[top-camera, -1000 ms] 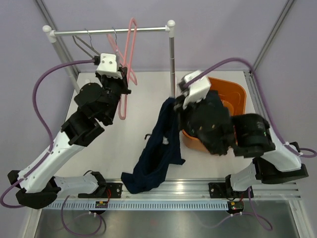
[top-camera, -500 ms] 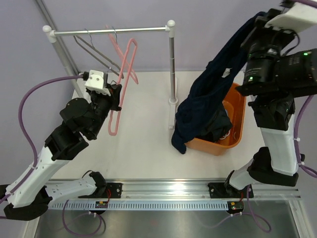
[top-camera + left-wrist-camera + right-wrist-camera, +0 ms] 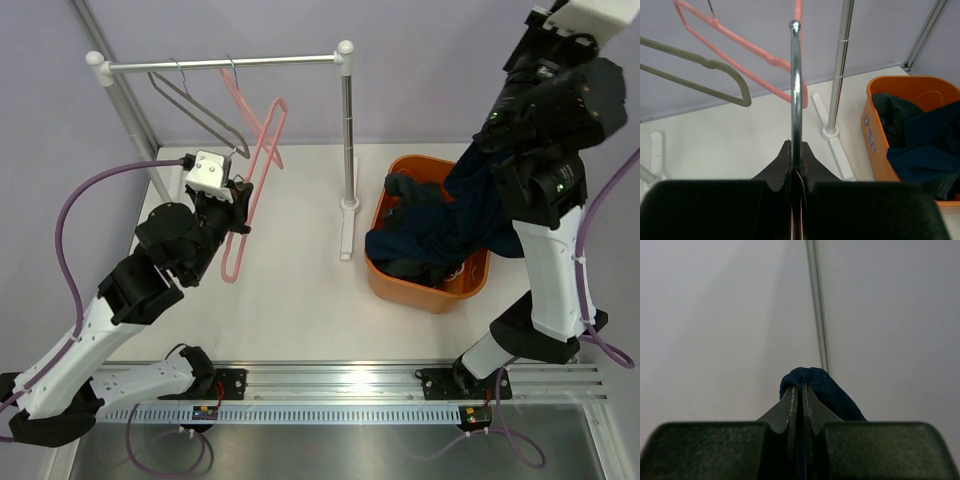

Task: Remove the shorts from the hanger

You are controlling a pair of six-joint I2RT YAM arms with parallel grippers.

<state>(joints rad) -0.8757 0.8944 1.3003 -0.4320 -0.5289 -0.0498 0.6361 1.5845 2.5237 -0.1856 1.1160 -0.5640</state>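
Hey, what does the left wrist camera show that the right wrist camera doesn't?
Left wrist only: the left pincer shut on a thin metal rod, a pink hanger, a grey hanger, the rack post, and an orange bin holding dark cloth. Right wrist only: the right pincer shut on a fold of the navy shorts, against a blank wall. Both: a closed pincer low in the frame, clamping something.

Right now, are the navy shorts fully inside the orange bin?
Partly: navy shorts hang from the shut right claw, lower end piled in the orange bin.
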